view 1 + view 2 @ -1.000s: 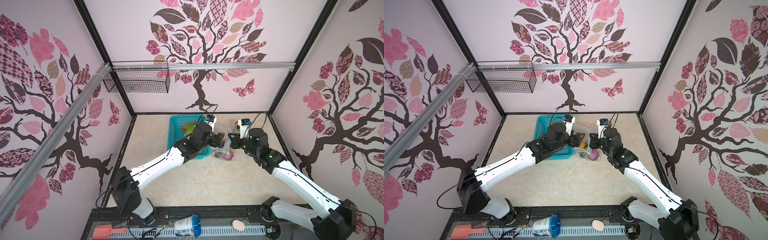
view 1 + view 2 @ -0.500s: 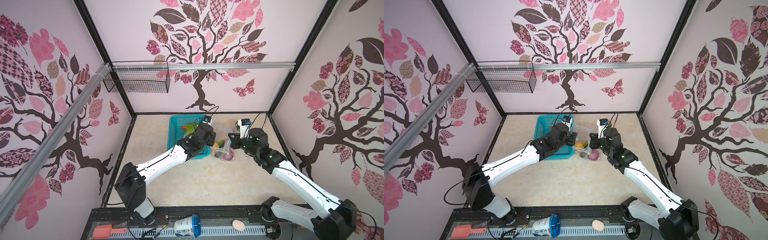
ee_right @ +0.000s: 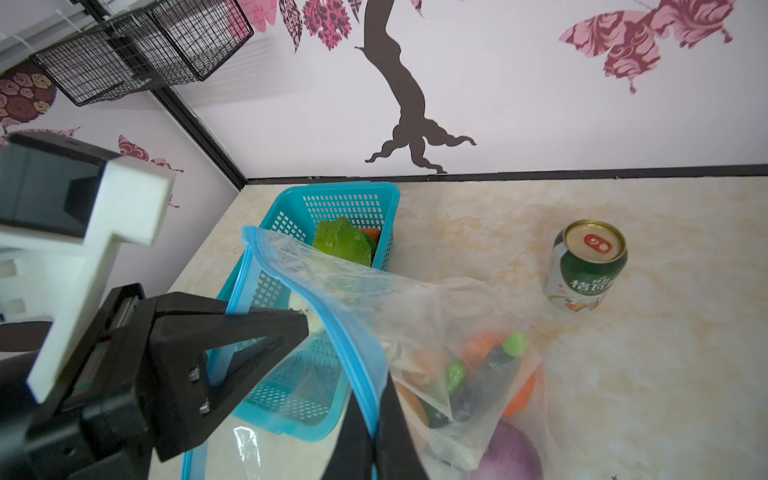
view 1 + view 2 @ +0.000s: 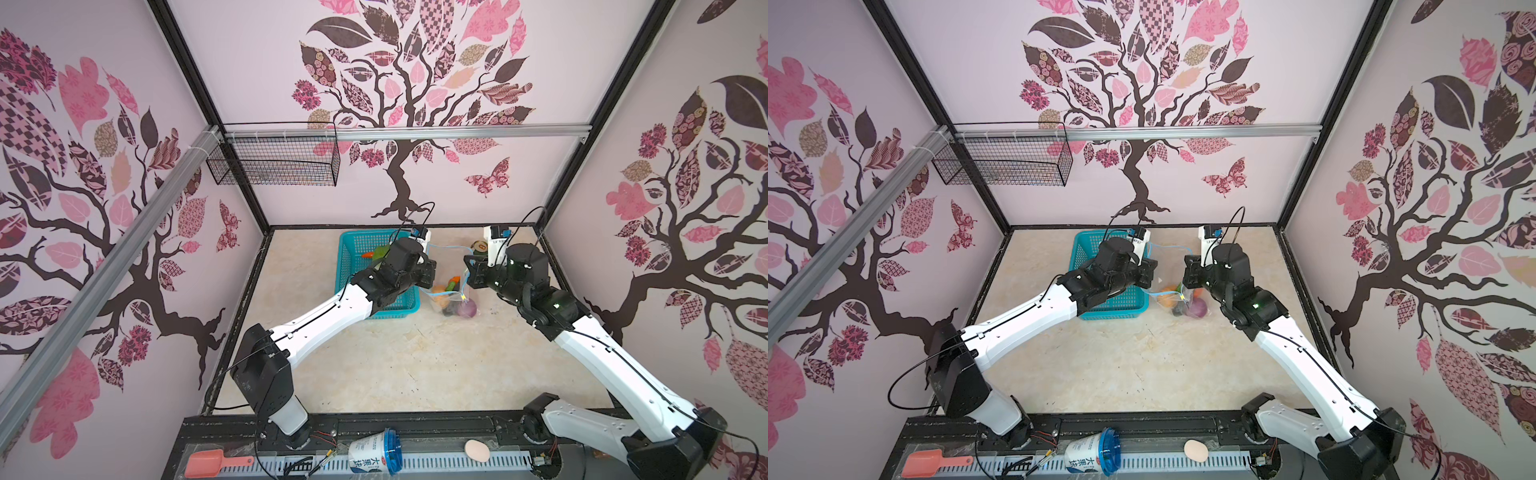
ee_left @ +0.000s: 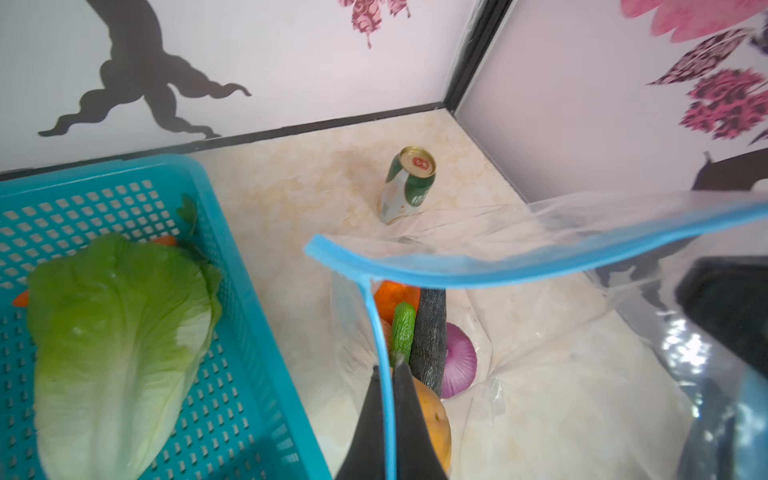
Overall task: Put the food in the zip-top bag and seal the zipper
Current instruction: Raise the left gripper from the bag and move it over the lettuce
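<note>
The clear zip-top bag [image 4: 451,291] hangs open between both grippers, right of the teal basket [image 4: 357,249]. My left gripper [image 5: 388,370] is shut on the light blue zipper [image 5: 457,274] at one side of the mouth. My right gripper [image 3: 376,419] is shut on the same strip at the other side. A yellow slider [image 4: 462,296] sits on the strip. In the bag lie a purple onion [image 5: 459,361], an orange pumpkin [image 5: 395,297], a green piece [image 5: 404,328] and a dark piece [image 5: 430,332]. The napa cabbage [image 5: 112,340] and a carrot [image 5: 164,240] lie in the basket.
A green-white drink can [image 3: 588,266] stands behind the bag near the back right corner. A black wire basket [image 4: 274,162] hangs on the back left wall. On the front rail lie a red scoop [image 4: 216,463], a cup [image 4: 374,455] and a pinkish egg-shaped thing [image 4: 477,449].
My left gripper has shut on the bag's blue strip and moved slightly down. The right gripper has kept its hold and risen a little.
</note>
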`<state>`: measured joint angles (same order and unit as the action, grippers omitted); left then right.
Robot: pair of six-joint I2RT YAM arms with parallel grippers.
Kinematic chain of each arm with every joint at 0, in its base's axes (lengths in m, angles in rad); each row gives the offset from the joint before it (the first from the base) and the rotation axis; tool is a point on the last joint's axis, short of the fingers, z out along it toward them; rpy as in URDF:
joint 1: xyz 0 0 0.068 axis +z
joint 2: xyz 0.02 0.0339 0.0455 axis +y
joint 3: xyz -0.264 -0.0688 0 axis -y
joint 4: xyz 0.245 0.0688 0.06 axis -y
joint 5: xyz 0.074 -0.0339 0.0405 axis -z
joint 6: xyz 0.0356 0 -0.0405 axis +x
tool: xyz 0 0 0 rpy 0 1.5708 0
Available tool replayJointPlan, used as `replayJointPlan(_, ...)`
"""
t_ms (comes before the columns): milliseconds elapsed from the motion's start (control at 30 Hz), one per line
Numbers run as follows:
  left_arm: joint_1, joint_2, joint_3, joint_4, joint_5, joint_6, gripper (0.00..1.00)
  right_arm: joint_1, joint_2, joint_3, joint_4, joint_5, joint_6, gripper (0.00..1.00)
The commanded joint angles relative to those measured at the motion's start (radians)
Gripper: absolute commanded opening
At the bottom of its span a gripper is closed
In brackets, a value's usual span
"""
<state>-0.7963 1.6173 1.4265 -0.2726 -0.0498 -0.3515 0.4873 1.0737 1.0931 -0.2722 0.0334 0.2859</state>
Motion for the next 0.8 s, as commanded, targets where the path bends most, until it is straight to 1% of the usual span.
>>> replayJointPlan(0, 0.006, 0.006, 0.045, 0.031, 0.049, -0.018, 0.0, -0.005, -0.014, 0.009, -0.023, 0.025, -0.027, 0.0)
replayJointPlan(133, 0.02, 0.025, 0.039, 0.027, 0.048, -0.036, 0.0, -0.005, 0.028, -0.022, -0.02, 0.011, -0.027, 0.0)
replayJointPlan(167, 0.024, 0.03, 0.037, 0.026, 0.048, -0.038, 0.02, -0.005, 0.037, -0.031, -0.015, 0.011, -0.027, 0.0)
replayJointPlan(200, 0.029, 0.034, 0.037, 0.026, 0.048, -0.038, 0.13, -0.005, 0.045, -0.036, -0.012, 0.012, -0.025, 0.0)
replayJointPlan(233, 0.033, 0.039, 0.041, 0.021, 0.049, -0.039, 0.28, -0.004, 0.052, -0.039, -0.009, 0.015, -0.027, 0.0)
replayJointPlan(267, 0.043, 0.045, 0.048, 0.011, 0.058, -0.045, 0.48, -0.004, 0.057, -0.043, -0.007, 0.021, -0.029, 0.0)
replayJointPlan(300, 0.056, 0.047, 0.058, 0.0, 0.07, -0.053, 0.62, -0.005, 0.06, -0.046, -0.005, 0.025, -0.029, 0.0)
replayJointPlan(400, 0.11, 0.027, 0.073, -0.008, 0.091, -0.065, 0.83, -0.004, 0.058, -0.054, 0.003, 0.037, -0.029, 0.0)
replayJointPlan(433, 0.13, 0.016, 0.072, -0.003, 0.097, -0.061, 0.87, -0.004, 0.056, -0.058, 0.006, 0.039, -0.028, 0.0)
replayJointPlan(467, 0.157, 0.002, 0.071, -0.002, 0.098, -0.052, 0.96, -0.005, 0.054, -0.061, 0.01, 0.041, -0.027, 0.0)
replayJointPlan(500, 0.182, -0.011, 0.069, 0.0, 0.1, -0.045, 0.98, -0.005, 0.052, -0.064, 0.013, 0.043, -0.025, 0.0)
replayJointPlan(633, 0.314, -0.042, 0.064, 0.0, 0.12, -0.012, 0.99, -0.005, 0.048, -0.075, 0.023, 0.05, -0.022, 0.0)
replayJointPlan(733, 0.406, -0.024, 0.061, -0.01, 0.114, 0.012, 0.98, -0.005, 0.043, -0.083, 0.034, 0.057, -0.021, 0.0)
replayJointPlan(767, 0.434, -0.008, 0.063, -0.014, 0.136, 0.021, 0.99, -0.004, 0.042, -0.084, 0.035, 0.059, -0.022, 0.0)
